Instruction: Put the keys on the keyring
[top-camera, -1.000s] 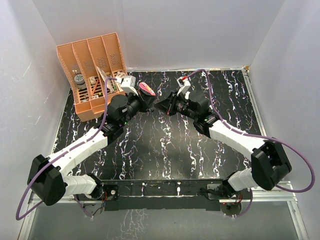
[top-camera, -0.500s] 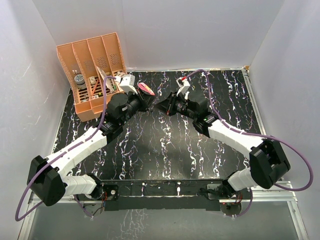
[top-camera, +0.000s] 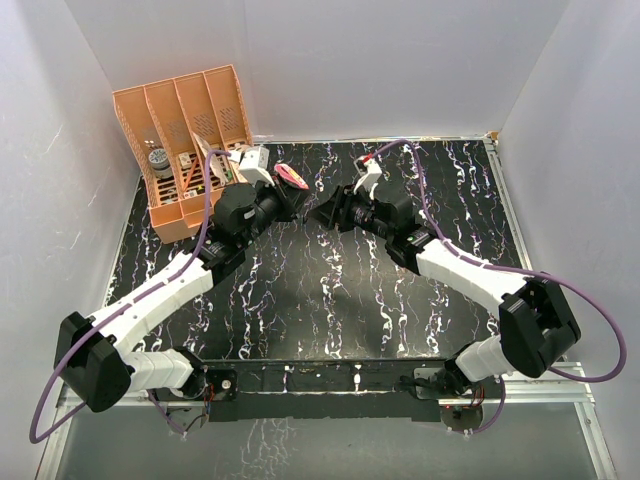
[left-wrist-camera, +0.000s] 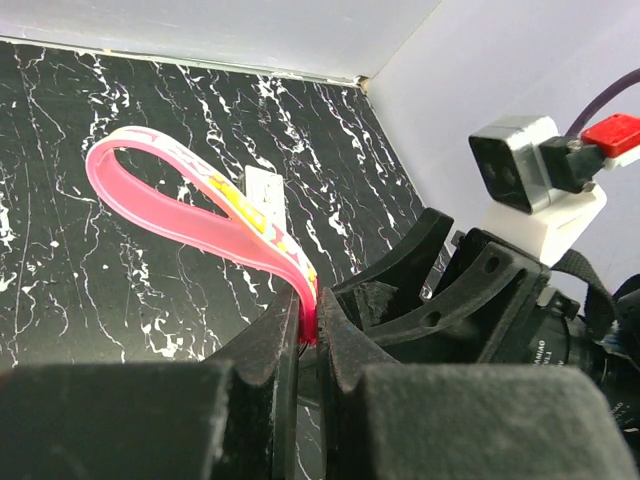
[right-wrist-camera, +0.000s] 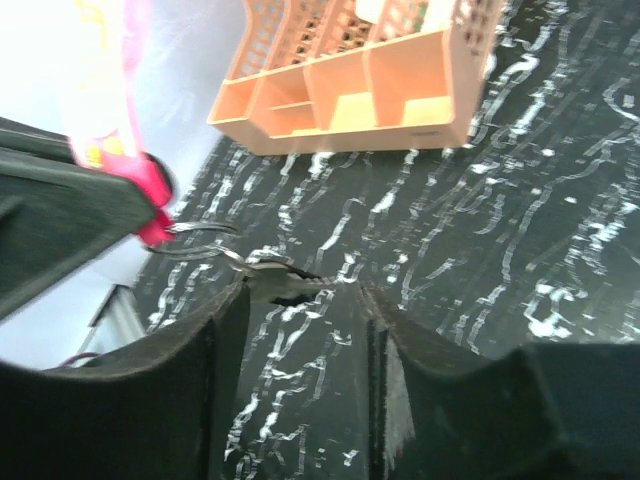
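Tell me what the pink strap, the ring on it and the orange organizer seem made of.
Pink strap: probably soft rubbery plastic or coated fabric; it bends in a smooth, glossy loop. Ring: thin bright metal wire, with glints. Orange organizer: matte moulded plastic, lattice walls.

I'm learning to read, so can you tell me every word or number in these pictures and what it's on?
Nothing here can be read.
pink strap: yellow and orange marks, too blurred to read.
black arm part: tiny white print, too small to read.
Things in the orange tray: too small to read.
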